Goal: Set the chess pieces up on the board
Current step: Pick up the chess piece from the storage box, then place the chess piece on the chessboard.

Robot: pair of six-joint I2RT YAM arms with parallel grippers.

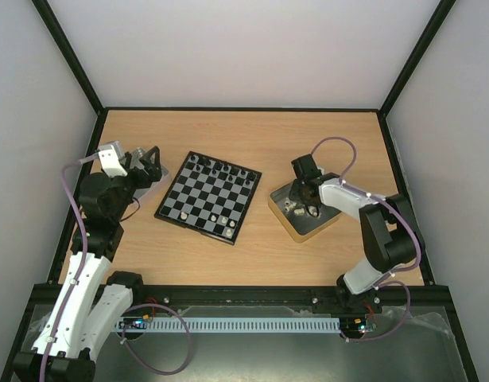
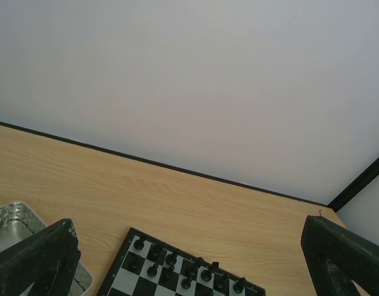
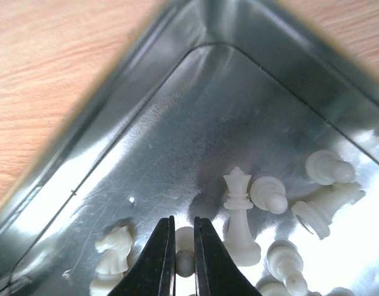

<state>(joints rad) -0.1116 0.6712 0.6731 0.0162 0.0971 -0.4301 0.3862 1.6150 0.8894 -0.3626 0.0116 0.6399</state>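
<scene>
On the left, the left end effector (image 1: 146, 160) hangs above the bench (image 1: 268, 135) with its fingers (image 2: 44, 259) spread wide and nothing between them. It is over the edge of a metal tray (image 2: 10, 219), just beside the board's left corner.

The board (image 1: 204, 199) lies mid-bench, turned so that its edges run slantwise to the bench edge. Black pieces (image 1: 220, 167) fill its far row, and only a few white pieces (image 1: 220, 217) stand near the edge that faces the arms. That near side looks like the one left to fill.

Further right, apart from the board across bare bench, is a second metal tray (image 3: 115, 123) holding the loose white men. The right end effector (image 3: 184, 221) is down inside it, so this is plainly the arm for the job. Its fingers are drawn in to a narrow slot on either side of a small white piece (image 3: 184, 250) and seem to touch it. Whether the piece is off the tray floor I cannot tell. Its long axis appears to run along the slot, head toward the wrist, though most of it is hidden.

A king (image 3: 238, 209) lies on its side just right of the fingers and a knight (image 3: 112, 246) just left.

The carry must go leftward to the board's near rows.
</scene>
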